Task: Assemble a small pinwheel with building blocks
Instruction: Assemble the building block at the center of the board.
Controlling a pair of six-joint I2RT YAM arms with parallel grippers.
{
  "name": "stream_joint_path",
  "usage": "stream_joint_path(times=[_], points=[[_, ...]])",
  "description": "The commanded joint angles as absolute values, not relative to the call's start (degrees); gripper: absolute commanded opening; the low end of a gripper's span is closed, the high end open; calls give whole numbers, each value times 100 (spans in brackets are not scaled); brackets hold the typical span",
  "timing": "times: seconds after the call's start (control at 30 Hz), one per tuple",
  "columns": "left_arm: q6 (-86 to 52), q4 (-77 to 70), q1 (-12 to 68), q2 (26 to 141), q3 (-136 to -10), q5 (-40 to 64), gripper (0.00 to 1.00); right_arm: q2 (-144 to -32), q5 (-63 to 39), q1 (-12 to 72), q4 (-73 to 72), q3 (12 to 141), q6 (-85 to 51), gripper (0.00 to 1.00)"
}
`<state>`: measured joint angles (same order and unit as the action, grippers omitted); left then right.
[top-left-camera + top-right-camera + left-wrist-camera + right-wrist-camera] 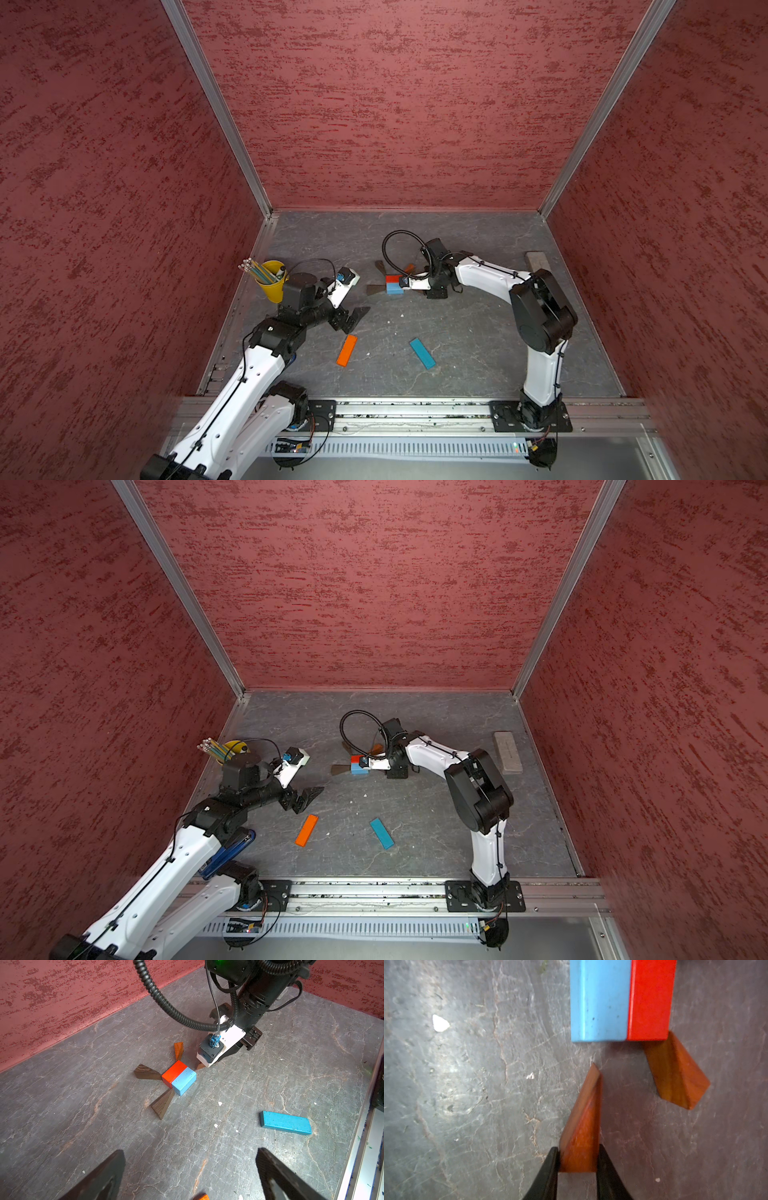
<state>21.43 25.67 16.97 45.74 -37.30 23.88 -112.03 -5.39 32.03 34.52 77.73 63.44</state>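
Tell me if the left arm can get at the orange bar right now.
Probably yes. The open left gripper hangs just beside the orange bar, with only bare tabletop between them; the right gripper is away by the red-and-blue cube, shut on an orange-brown wedge.

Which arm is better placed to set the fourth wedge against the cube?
Right: the right end effector grips that wedge just short of the cube; the left end effector is open, farther off.
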Motion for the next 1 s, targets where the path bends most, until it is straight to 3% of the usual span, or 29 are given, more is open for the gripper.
stream_joint_path(times=[0.0, 0.97], points=[[2127, 2464, 1652, 4523, -3814, 2382, 100, -11295, -677, 3173, 3612, 7940, 6631, 29], [2105, 2463, 1600, 4557, -3814, 2399, 100, -11566, -850, 3181, 3892, 8292, 6732, 31]])
